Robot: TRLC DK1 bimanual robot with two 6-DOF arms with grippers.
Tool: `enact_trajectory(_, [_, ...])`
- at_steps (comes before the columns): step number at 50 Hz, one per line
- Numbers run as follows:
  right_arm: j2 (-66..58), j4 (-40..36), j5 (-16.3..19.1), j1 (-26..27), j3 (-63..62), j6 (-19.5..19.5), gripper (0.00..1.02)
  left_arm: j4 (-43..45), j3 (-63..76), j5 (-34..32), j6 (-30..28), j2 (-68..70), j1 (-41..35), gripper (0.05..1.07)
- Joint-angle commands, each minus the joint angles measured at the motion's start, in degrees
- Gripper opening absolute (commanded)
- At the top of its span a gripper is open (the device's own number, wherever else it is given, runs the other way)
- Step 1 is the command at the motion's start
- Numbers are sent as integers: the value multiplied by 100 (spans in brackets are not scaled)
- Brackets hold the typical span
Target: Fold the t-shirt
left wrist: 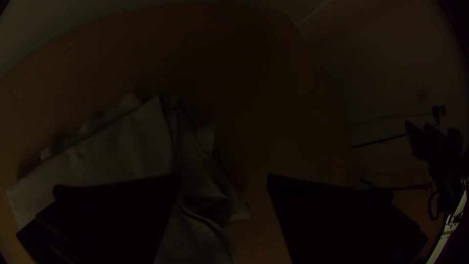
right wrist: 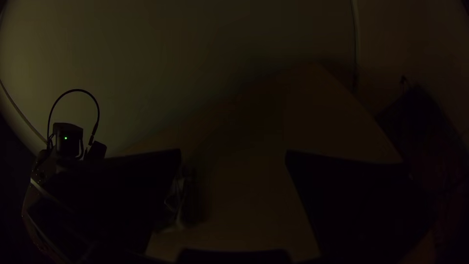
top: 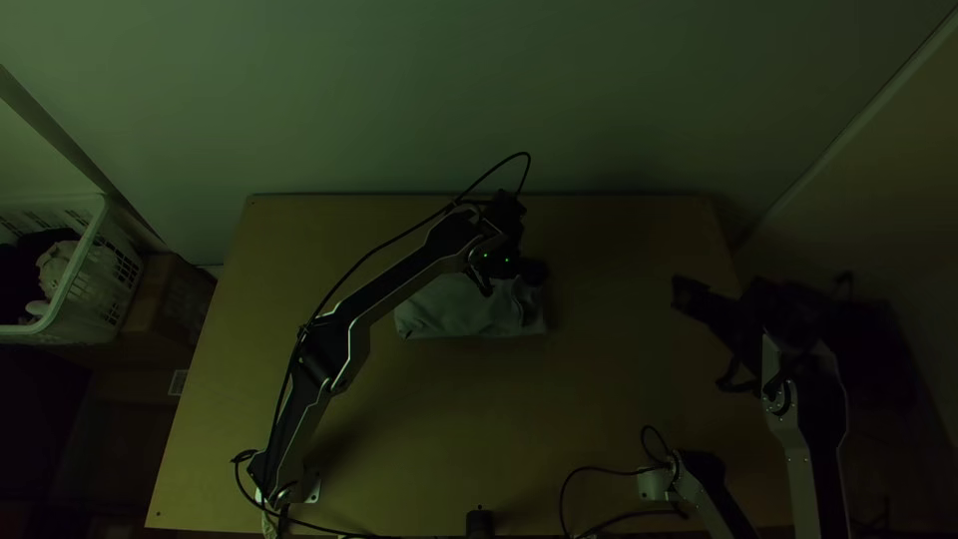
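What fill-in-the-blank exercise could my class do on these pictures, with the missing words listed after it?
The t-shirt lies on a wooden ____.
The gripper over it belongs to the ____ arm.
The right gripper is not shut but ____.
In the top view, the laundry basket stands beyond the ____ edge of the table.
Missing words: table; left; open; left.

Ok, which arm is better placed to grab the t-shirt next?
Left, I'd say. The left gripper is open right over the grey t-shirt, with one finger above the cloth. The right gripper is open too, but off by the table's right edge.
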State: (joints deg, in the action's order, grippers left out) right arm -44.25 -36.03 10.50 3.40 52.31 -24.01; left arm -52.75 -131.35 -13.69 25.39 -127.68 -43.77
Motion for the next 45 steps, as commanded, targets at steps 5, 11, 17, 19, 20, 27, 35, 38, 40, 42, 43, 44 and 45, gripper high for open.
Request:
enact_trajectory(5, [145, 35, 13, -120, -187, -95, 98, 134, -181, 86, 256, 41, 255, 103])
enact_trajectory(11, [145, 175, 13, -208, -283, 46, 98, 72, -172, 86, 98, 261, 466, 103])
enact_trajectory(17, [83, 457, -39, -287, -283, 309, 98, 37, -49, 130, -78, 604, 703, 103])
enact_trajectory(19, [74, 624, -66, -287, -257, 423, 98, 37, -40, 271, -139, 709, 791, 103])
enact_trajectory(20, [66, 720, -83, -287, -239, 485, 98, 37, -22, 297, -201, 779, 826, 103])
enact_trajectory(27, [-57, 1089, -92, -305, 16, 880, 98, 46, 66, 420, -377, 1316, 1239, 103])
enact_trajectory(35, [-40, 1854, -119, -129, 235, 1258, 98, 54, 250, 508, -473, 2089, 1784, 103])
enact_trajectory(38, [57, 2223, -127, -41, 253, 1258, 98, 63, 320, 552, -570, 2388, 1995, 103])
enact_trajectory(40, [136, 2531, -127, 20, 235, 1258, 98, 90, 400, 570, -614, 2599, 2144, 103])
enact_trajectory(42, [197, 2847, -127, 91, 235, 1258, 98, 116, 487, 622, -719, 2792, 2285, 103])
enact_trajectory(43, [224, 2970, -127, 108, 235, 1258, 98, 125, 540, 675, -763, 2915, 2364, 103])
enact_trajectory(44, [250, 3049, -127, 108, 244, 1267, 98, 142, 602, 701, -798, 3021, 2452, 103])
enact_trajectory(45, [259, 3111, -127, 108, 262, 1276, 98, 151, 663, 710, -816, 3126, 2540, 103])
